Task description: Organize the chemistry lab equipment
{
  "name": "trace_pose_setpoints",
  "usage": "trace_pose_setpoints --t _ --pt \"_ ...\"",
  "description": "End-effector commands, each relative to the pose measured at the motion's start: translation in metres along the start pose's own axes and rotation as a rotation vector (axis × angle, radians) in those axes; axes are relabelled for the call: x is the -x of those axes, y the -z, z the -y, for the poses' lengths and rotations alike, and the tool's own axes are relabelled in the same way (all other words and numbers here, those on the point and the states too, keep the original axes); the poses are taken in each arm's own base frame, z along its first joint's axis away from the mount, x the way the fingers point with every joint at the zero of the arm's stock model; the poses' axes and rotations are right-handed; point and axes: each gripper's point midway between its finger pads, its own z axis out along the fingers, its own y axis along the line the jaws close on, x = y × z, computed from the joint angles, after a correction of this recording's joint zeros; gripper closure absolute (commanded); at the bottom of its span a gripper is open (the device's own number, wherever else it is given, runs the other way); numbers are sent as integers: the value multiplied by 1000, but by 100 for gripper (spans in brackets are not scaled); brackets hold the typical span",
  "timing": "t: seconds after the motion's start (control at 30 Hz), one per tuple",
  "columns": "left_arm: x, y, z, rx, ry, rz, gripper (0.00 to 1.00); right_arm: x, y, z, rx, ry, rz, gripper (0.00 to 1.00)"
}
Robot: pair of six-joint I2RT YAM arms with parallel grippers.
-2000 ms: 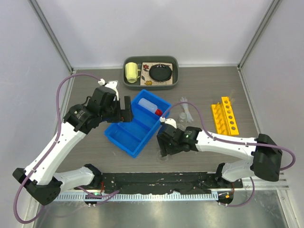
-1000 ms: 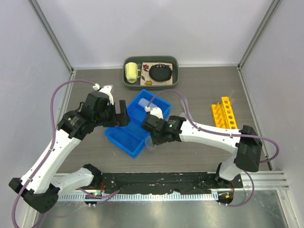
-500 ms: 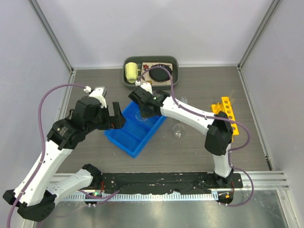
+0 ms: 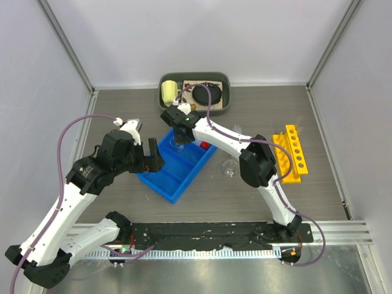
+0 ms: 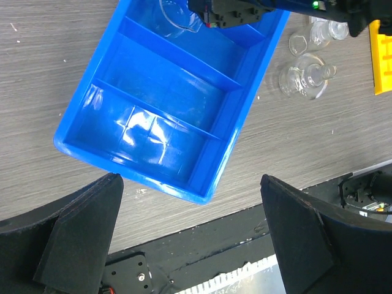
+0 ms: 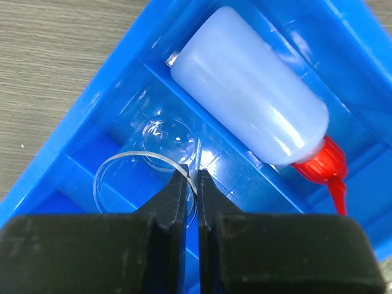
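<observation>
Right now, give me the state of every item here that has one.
right claw, shut on the beaker's rim.
beaker, gripped, mouth up, inside the blue bin.
left claw, open, empty.
squeeze bottle, capped, lying on its side in the bin.
blue bin, two near compartments empty.
flask, outside the bin, unheld.

Glossy blue plastic tray (image 5: 160,125); clear glass beaker (image 6: 142,170); matt wood-grain table (image 5: 49,67).

Squeeze bottle (image 4: 203,146) mostly under R arm (image 4: 217,136); rack (image 5: 383,61) cut by edge.
</observation>
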Motion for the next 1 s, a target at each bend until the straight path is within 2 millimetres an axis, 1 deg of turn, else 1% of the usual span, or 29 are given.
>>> trace_pose_setpoints --t 0.0,0.1,0.2,0.23,0.27,0.33,0.47,0.5,0.53,0.57,0.6,0.63,0.7,0.73,0.8,0.83,0.87,0.9,0.93,0.97 --pt "6 1 5 -35 15 42 0 18 -2 -17 50 -96 37 99" --pt "5 2 4 -36 17 47 0 15 -10 -20 50 -108 31 99" --pt "3 3 3 -33 14 39 0 16 -11 -21 51 -126 36 98" --pt "3 3 3 -33 12 39 0 16 -11 -21 49 -129 36 93" --pt "2 3 3 -32 11 37 0 17 -10 -21 47 -134 39 79" --pt "2 5 3 -33 11 39 0 19 -6 -20 51 -141 45 68" --pt "2 6 3 -36 17 41 0 29 9 -22 69 -152 72 54" --pt "2 6 3 -38 19 42 0 32 14 -23 72 -151 82 48" --pt "2 7 4 -42 23 41 0 34 17 -22 68 -152 88 40" --pt "0 6 4 -44 27 39 0 37 21 -23 70 -150 97 39" --pt "0 6 5 -47 37 38 0 36 24 -19 49 -140 97 39" --pt "0 7 5 -52 40 41 0 43 35 -21 54 -135 118 39" --pt "-2 6 6 -60 44 36 0 46 50 -18 36 -122 138 39" --pt "-2 6 7 -63 45 38 0 53 66 -15 36 -122 171 39" --pt "-2 6 6 -61 46 37 0 57 83 -10 29 -117 192 38" --pt "-3 5 6 -59 46 33 0 56 90 -3 13 -113 201 38" --pt "-3 4 6 -59 46 33 0 62 109 2 28 -122 225 38" --pt "-3 5 6 -59 46 31 0 61 120 7 28 -120 234 38" --pt "-4 4 7 -60 44 26 0 51 118 19 -8 -103 224 37" --pt "-5 4 6 -57 45 24 0 56 140 29 3 -117 257 36"
